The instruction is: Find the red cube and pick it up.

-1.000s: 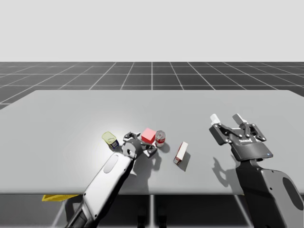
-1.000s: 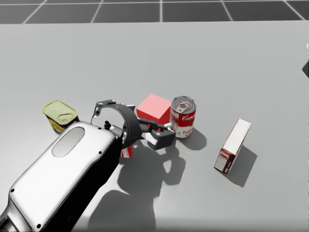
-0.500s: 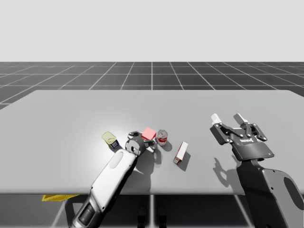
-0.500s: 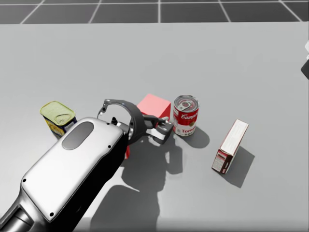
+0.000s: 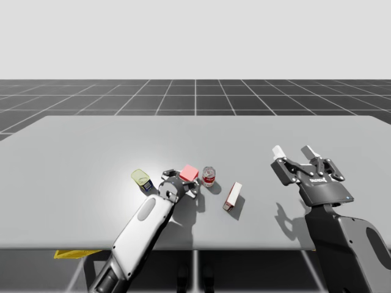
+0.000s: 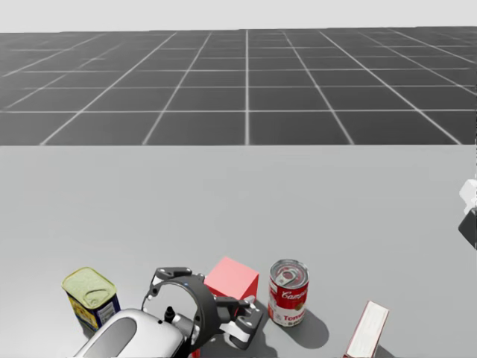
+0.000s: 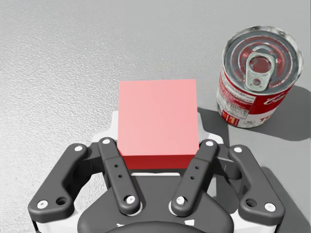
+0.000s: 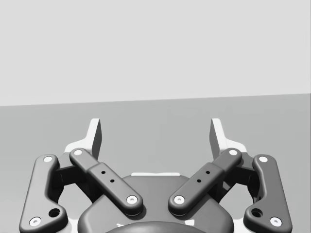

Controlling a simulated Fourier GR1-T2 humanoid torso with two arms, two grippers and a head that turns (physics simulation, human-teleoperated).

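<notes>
Between the fingers of my left gripper sits the red cube, with a pad pressed to each side. It is just beside a red can on the table; whether it has left the surface is hard to tell. It looks rigid, light and smooth, best held square across two opposite flat faces. My right gripper hangs wide open and empty. Since a second ago my head has turned upward, and the left fingers have drawn in against the cube

My head turned up; left gripper fingers closed on red cube.
</notes>
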